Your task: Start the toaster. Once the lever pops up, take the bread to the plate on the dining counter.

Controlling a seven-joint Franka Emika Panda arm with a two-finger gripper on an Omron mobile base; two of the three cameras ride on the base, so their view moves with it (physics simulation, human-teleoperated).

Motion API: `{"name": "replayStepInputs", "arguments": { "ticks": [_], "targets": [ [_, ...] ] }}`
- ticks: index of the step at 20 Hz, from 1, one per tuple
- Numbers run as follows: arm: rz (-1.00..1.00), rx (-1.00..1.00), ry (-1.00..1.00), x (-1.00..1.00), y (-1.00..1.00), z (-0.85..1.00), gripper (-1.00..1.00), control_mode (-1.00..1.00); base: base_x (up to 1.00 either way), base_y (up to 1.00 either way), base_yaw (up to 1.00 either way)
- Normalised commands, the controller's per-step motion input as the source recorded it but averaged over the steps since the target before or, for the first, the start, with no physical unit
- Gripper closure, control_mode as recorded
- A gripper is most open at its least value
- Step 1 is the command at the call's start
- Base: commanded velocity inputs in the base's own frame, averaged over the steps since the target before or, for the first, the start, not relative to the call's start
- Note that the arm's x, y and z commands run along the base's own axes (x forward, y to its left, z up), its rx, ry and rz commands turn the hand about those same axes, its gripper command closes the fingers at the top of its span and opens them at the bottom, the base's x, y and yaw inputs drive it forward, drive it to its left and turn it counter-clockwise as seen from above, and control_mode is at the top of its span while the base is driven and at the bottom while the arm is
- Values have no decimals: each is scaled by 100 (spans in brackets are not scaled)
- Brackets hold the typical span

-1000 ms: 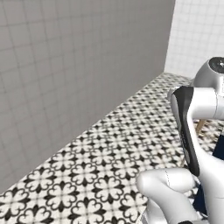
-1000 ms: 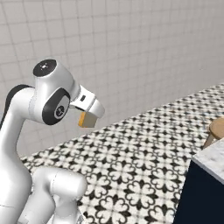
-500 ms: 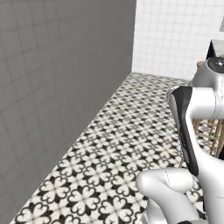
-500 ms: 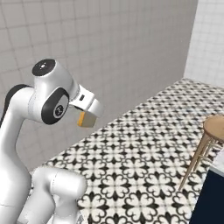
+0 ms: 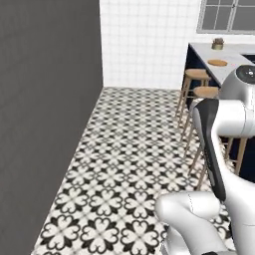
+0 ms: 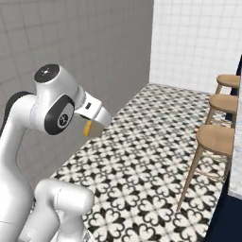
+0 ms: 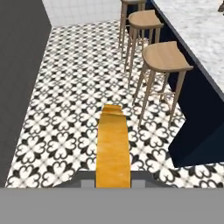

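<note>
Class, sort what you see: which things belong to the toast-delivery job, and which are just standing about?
Belongs to the job:
bread, held in the claw
plate
dining counter

Just standing about:
stools
potted plant
window

The left base view looks from behind the arm, forward and down along a patterned tile floor [image 5: 124, 164], with a dark wall at its left and a white tiled wall at the far end; the dining counter [image 5: 219, 55] stands far off at upper right. The right base view faces the same floor from the other side, closer to the wooden stools [image 6: 218, 138]. The hand view looks steeply down over the floor from above, the nearest stool [image 7: 165, 57] close by. All three views share the floor, the stools and the counter's edge.
</note>
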Motion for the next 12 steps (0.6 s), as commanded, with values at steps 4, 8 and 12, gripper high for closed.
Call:
{"name": "replayStepInputs", "arguments": {
  "ticks": [4,8,12],
  "targets": [
    [0,0,0,0,0,0,100,100,99,52,-48],
    [0,0,0,0,0,0,100,100,89,67,-45],
    [0,0,0,0,0,0,100,100,76,73,-44]
  ]
}}
